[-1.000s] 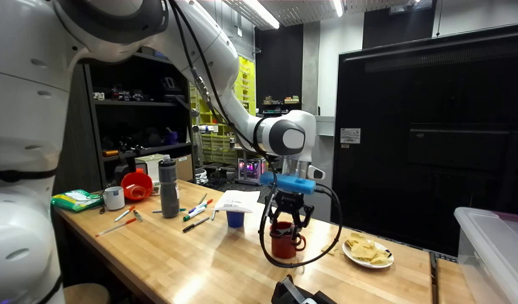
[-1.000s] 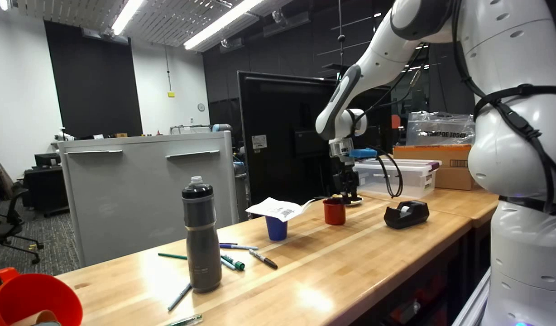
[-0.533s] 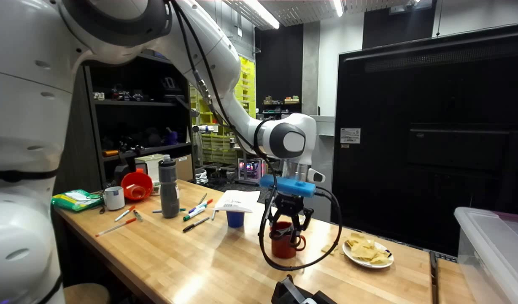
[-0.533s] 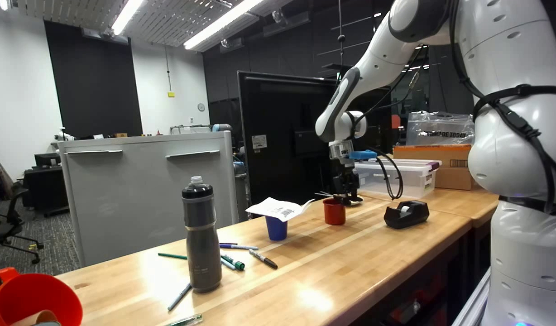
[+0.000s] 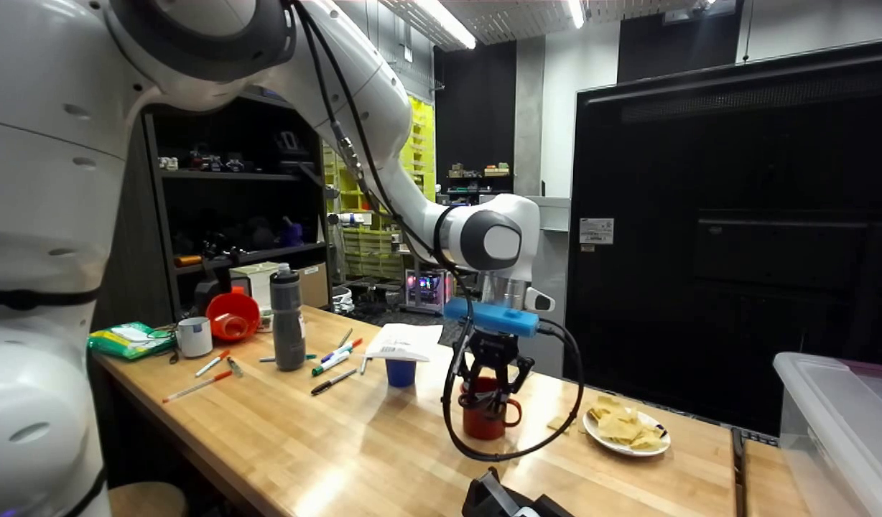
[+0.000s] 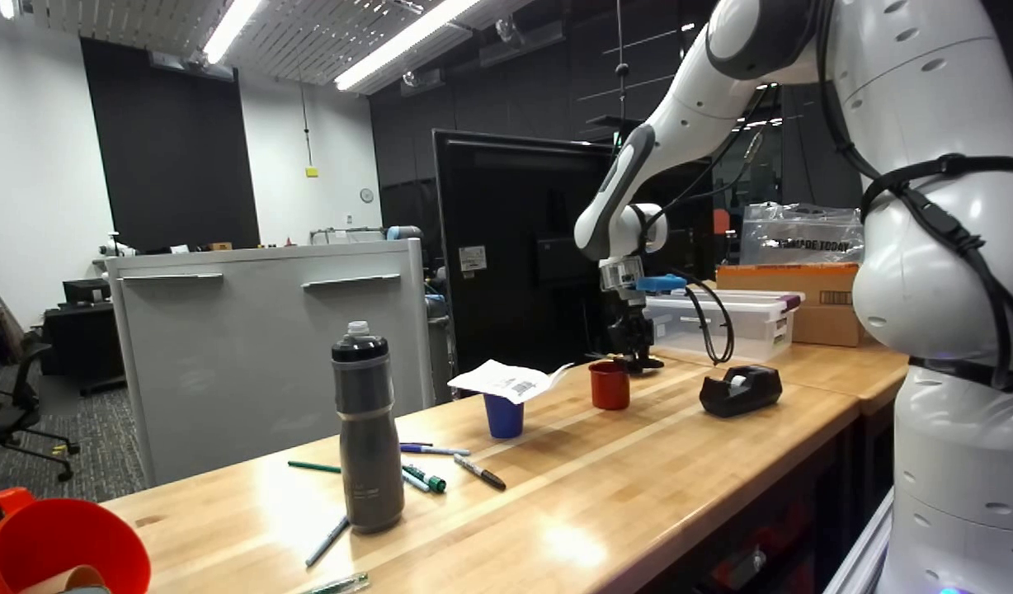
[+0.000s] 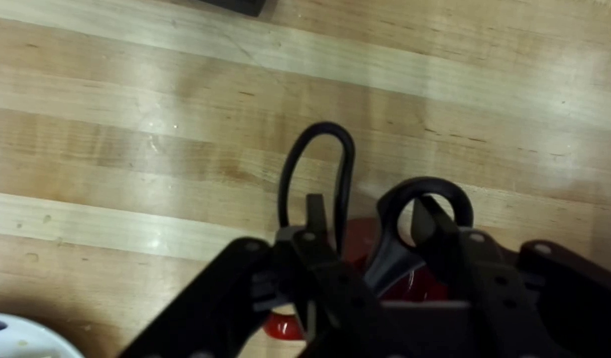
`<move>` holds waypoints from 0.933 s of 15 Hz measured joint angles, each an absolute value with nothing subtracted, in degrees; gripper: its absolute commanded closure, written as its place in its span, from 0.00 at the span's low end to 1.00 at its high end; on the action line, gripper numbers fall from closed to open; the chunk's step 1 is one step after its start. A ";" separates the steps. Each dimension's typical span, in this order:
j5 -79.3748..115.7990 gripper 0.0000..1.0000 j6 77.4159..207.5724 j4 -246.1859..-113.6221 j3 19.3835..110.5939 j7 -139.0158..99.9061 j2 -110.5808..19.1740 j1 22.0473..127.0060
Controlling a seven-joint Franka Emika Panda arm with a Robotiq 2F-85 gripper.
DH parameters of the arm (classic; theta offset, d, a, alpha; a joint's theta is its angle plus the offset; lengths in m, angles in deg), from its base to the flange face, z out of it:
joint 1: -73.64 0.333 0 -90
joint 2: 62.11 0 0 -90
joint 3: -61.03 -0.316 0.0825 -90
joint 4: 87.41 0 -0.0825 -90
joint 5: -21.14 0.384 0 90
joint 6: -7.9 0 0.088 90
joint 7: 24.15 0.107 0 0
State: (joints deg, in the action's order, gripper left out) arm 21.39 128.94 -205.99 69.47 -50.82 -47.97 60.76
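Partly behind the tool (image 7: 369, 214): scissors (image 7: 387, 261), mug (image 7: 427, 288).

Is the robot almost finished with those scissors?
Done so far, it seems: the claw is down at the red mug. In hand: its fingers stand apart at the handles of the scissors; I can't tell if they grip. Left, perhaps: lifting the scissors out, since they sit in the mug.
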 measured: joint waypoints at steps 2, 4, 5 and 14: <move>21.39 0.48 128.94 -205.91 69.50 -50.84 -47.89 60.70; 21.39 0.48 128.94 -205.88 69.50 -50.87 -47.86 60.53; 21.39 0.45 128.94 -205.86 69.51 -50.88 -47.85 60.44; 23.39 0.29 128.76 -204.84 69.51 -52.19 -46.75 59.82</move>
